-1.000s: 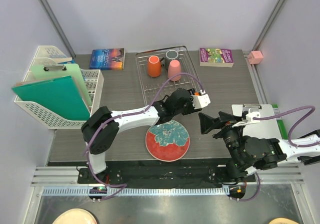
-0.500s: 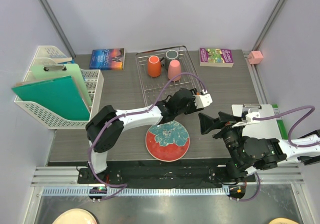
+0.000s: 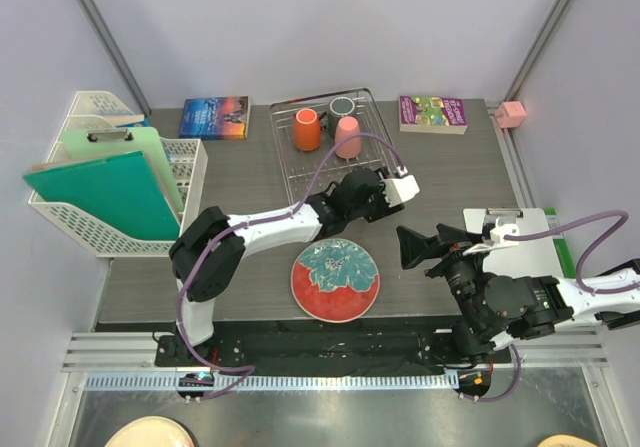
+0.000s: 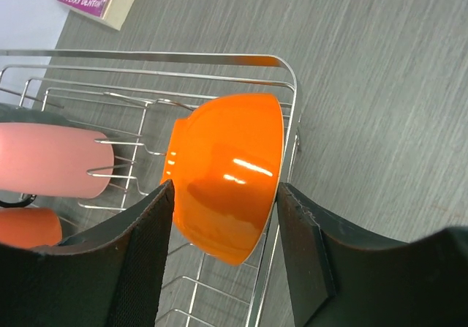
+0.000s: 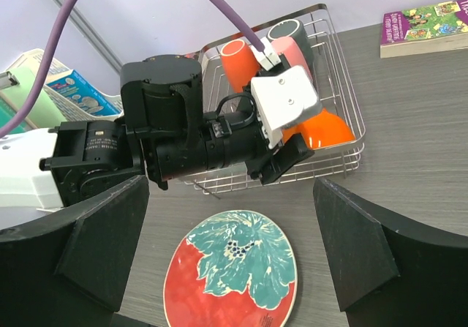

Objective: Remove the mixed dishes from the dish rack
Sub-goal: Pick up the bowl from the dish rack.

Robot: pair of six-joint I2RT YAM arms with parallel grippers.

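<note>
Our left jaws stand apart astride the orange bowl (image 4: 227, 184), tipped on its side between them in the dish rack (image 4: 183, 55); our right jaws, also apart, hang farther off.

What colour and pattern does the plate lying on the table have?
The plate is red-orange with a teal leaf design; the right wrist view shows it best.

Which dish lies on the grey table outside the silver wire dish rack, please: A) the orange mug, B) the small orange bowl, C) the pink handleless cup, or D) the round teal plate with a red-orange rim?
D: the round teal plate with a red-orange rim lies flat on the grey table in front of the silver wire dish rack; the other three sit inside it.
</note>
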